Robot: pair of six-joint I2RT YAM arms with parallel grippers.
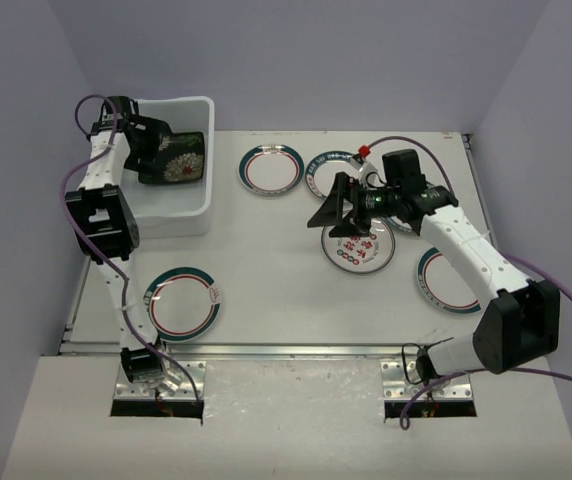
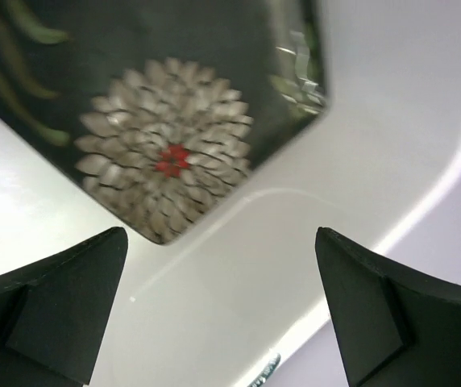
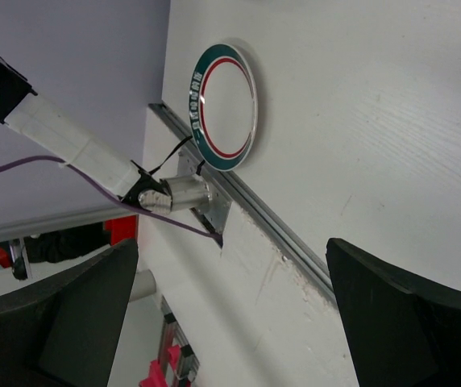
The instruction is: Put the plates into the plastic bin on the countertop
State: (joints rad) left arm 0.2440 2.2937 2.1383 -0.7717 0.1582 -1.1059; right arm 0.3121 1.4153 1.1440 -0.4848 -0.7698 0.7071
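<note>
Black plate in bin, left hand above (gaping), right hand gaping

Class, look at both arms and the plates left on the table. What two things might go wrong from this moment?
1. The black plate seems to lean against a wall of the bin. Further plates put in might knock it or stack unevenly.
2. The right gripper hangs open over a patterned plate lying flat on the table. Its fingers may slip off the low rim or bump the neighbouring plate.
</note>
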